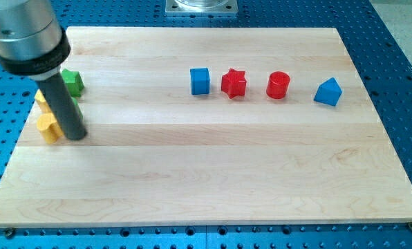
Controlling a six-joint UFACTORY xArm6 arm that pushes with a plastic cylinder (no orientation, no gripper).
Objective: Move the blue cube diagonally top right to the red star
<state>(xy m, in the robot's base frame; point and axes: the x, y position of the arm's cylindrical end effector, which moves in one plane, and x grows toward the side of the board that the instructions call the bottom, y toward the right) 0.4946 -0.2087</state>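
Blue cube (200,81) sits on the wooden board (213,173) near the view's top, just left of the red star (233,83), small gap between them. Further right in the same row: a red cylinder (278,85), then a blue wedge-ish block (328,92). The arm has no gripper, just a rod, and the tip (76,136) is way off at the view's left, right next to a yellow block (48,128), with a green block (72,81) above it.

Arm end: silver-grey metal cylinder | collar: black ring beneath cylinder | rod: straight, dark grey, matte | my tip (76,136): blunt, flat-ended
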